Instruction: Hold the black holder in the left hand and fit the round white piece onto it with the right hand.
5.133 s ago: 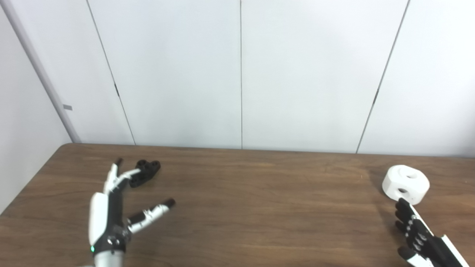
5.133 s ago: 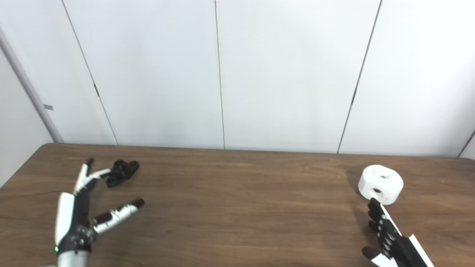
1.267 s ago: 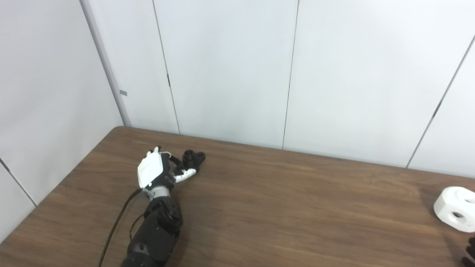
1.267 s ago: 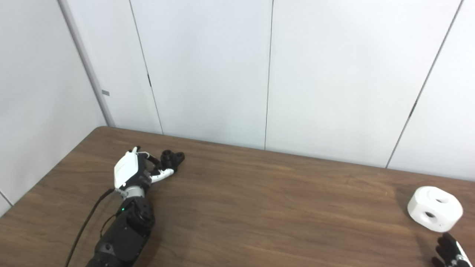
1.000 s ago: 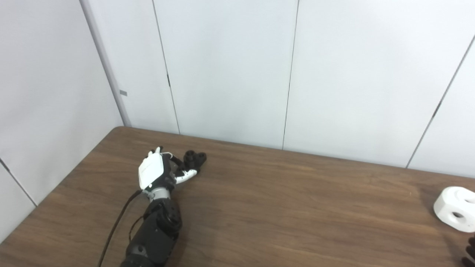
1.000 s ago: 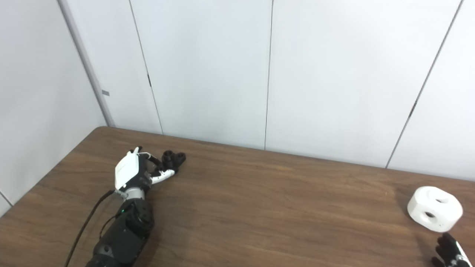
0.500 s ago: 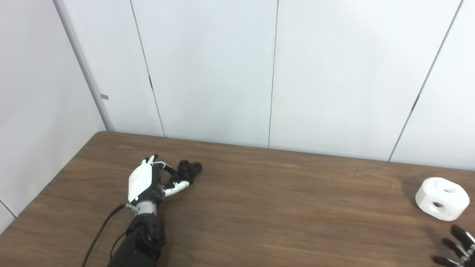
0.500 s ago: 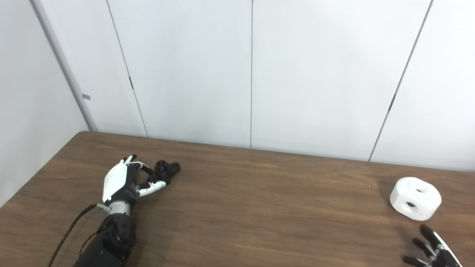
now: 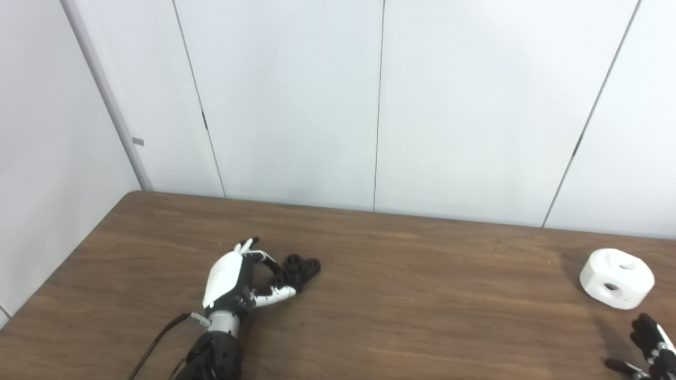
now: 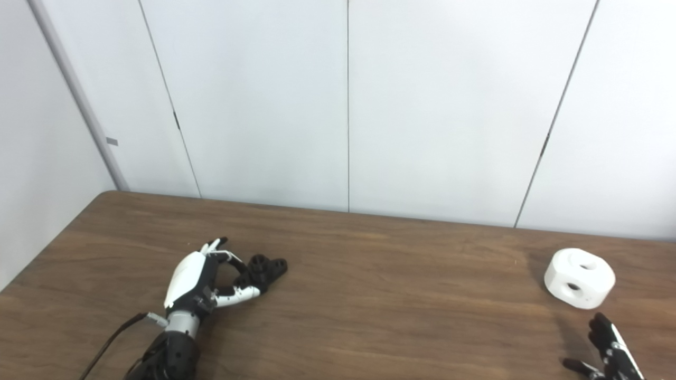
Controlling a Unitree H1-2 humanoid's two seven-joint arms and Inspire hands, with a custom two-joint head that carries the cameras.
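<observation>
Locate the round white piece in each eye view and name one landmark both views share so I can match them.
Left eye view: round white piece at the far right, on the table, beyond the right robot hand.
Right eye view: also far right, slightly further from the edge.
Shared landmark: the black holder at the left robot hand.

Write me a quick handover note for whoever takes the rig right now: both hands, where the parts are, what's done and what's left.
Left robot hand: fingers curled around the black holder, which looks to be low on the wooden table, left of centre. Whether it is lifted cannot be told.
Right robot hand: open, holding nothing, at the bottom right corner, just short of the round white piece.
Round white piece: resting on the table at the far right, untouched.
Done: left grasp on the holder.
Left: raise the holder, pick up the white piece with the right hand, fit it onto the holder.
</observation>
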